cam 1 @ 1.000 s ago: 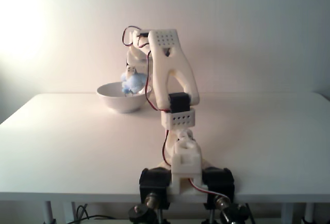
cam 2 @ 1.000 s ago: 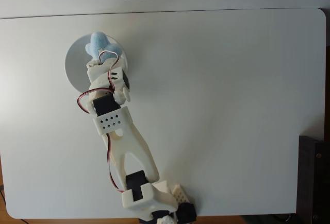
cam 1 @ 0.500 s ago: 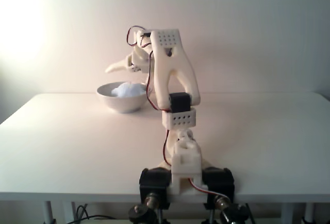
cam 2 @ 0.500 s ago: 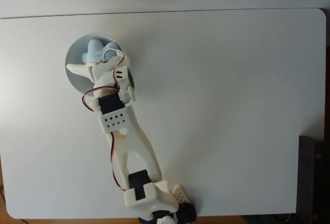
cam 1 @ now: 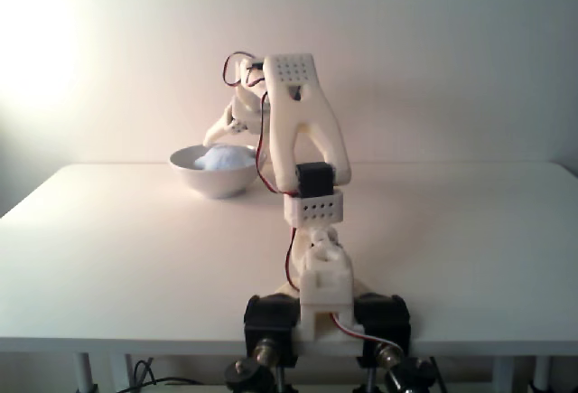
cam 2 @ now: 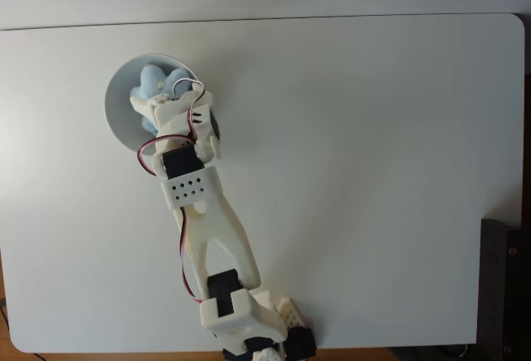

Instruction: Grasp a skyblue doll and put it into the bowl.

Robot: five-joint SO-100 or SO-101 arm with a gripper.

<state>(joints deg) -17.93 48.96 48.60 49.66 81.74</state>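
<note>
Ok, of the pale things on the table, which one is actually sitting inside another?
The skyblue doll: fluffy and pale blue, it lies inside the glossy white bowl, which rests directly on the table. The pincer hangs above the bowl.

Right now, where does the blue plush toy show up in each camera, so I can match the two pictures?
Front-facing fixed view: the blue plush toy sits left of centre, a pale lump just above the rim of the white bowl, behind the arm.
Top-down fixed view: the toy is at upper left, inside the bowl, partly under the gripper.
Shared landmark: the white bowl.
</note>
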